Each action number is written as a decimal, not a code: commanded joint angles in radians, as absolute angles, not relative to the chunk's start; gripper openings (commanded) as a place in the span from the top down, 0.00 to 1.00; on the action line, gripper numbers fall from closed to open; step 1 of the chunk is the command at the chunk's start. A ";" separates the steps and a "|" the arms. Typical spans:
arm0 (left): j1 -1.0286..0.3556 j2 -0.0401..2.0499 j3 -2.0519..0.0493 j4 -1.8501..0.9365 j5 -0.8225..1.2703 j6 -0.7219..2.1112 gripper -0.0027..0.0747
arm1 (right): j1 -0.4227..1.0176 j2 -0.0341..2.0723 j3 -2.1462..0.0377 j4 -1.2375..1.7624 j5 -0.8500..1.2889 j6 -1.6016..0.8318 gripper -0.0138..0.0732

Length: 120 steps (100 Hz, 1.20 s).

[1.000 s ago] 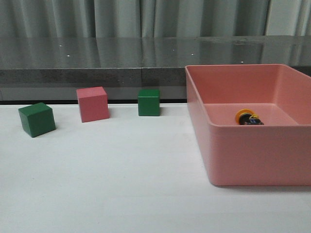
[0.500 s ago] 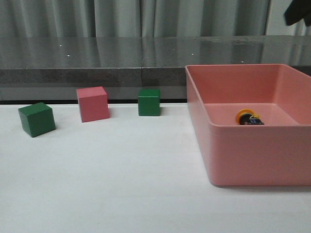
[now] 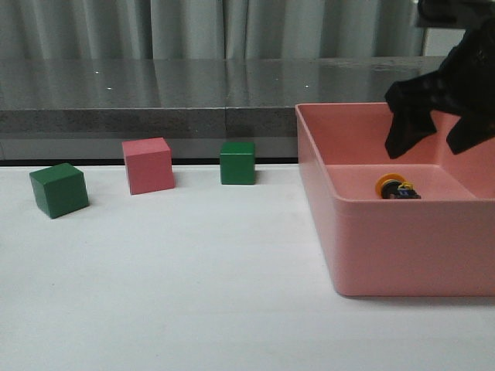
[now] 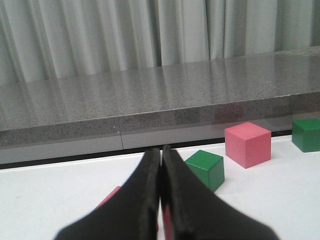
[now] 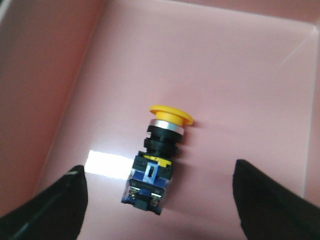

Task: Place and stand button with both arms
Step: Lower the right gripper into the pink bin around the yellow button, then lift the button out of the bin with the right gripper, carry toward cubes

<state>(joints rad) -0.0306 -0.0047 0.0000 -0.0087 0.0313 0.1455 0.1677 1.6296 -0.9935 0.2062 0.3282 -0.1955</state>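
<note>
The push-button (image 5: 156, 159) is being judged light, rigid and slick on its rounded yellow cap; the squarer blue-grey base is being favoured for gripping. It is lying on its side in the pink bin (image 3: 387, 247), between the spread fingers of the right gripper (image 5: 159, 210). The left gripper (image 4: 161, 200) is being held pressed together, empty.

White table (image 3: 193, 294) carries a pink bin (image 3: 402, 247) at three o'clock; two green cubes (image 3: 58, 189) (image 3: 237, 162) flank a pink cube (image 3: 147, 165) around ten.

two green cubes (image 3: 59, 189) (image 3: 237, 162) – two pink cubes (image 3: 148, 165), one button (image 3: 396, 188)
</note>
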 commanded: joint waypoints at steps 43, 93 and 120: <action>-0.027 -0.036 0.046 -0.011 -0.053 0.140 0.99 | 0.198 1.768 -1.027 0.216 0.190 -0.209 0.16; -0.027 -0.036 0.046 -0.011 -0.053 0.140 0.99 | 0.266 1.647 -1.162 0.216 0.376 -0.231 0.94; -0.027 -0.036 0.046 -0.011 -0.053 0.140 0.99 | 0.508 1.628 -1.448 0.216 0.573 -0.565 0.94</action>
